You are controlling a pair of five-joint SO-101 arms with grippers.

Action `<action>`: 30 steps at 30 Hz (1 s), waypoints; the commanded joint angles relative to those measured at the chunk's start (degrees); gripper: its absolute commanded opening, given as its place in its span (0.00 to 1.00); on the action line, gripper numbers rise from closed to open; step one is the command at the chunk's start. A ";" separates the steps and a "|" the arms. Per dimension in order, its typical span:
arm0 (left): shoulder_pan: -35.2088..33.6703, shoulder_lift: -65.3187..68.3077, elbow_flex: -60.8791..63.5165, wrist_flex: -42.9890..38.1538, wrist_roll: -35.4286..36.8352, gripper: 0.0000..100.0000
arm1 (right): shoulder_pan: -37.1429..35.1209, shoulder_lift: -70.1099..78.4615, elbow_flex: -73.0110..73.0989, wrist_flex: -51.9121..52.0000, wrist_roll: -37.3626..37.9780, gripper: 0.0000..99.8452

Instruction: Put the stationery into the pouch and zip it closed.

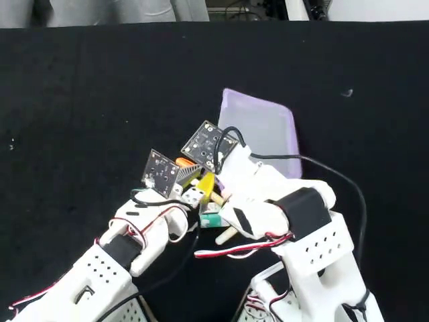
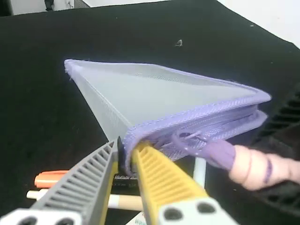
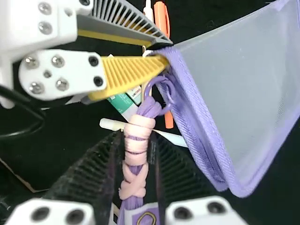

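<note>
Left wrist view looks along the left claw (image 2: 125, 150), whose grey and yellow fingers are pinched shut on the near corner of the purple mesh pouch (image 2: 154, 93), right on its zip edge. The braided pink and purple pull cord (image 2: 243, 165) hangs off the zip slider and runs out of frame toward the black fingers at the picture's edge. How far the zip is closed is hard to make out: the two purple bands lie close together and the slider is partly covered by the cord.

From the right wrist view, the right claw (image 3: 138, 138) is closed on that cord, which fills the gap between its black fingers.

An orange pen (image 2: 49, 179) and a cream pen (image 2: 126, 201) lie on the black table (image 1: 80, 100) outside the pouch, half hidden under the left claw's fingers.

Seen from the high view, both arms cover the pouch's near end and most of the stationery; its far end lies flat and plain to see.
</note>
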 commanded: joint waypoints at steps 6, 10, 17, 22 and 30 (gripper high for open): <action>-3.56 -0.44 0.92 -0.88 0.35 0.03 | -0.44 -0.84 -3.21 3.60 0.35 0.01; -8.48 -0.53 1.10 -0.79 0.26 0.03 | 0.88 -0.84 -4.62 5.27 0.26 0.01; -15.34 -0.53 0.75 -0.79 0.26 0.03 | 13.98 -0.75 -6.37 5.27 1.14 0.01; -14.99 -0.53 0.66 -0.70 0.35 0.03 | 13.54 -0.75 -6.29 5.10 2.73 0.01; -15.25 -0.18 -11.21 18.55 7.82 0.03 | 1.49 -0.40 4.26 -8.09 -0.18 0.05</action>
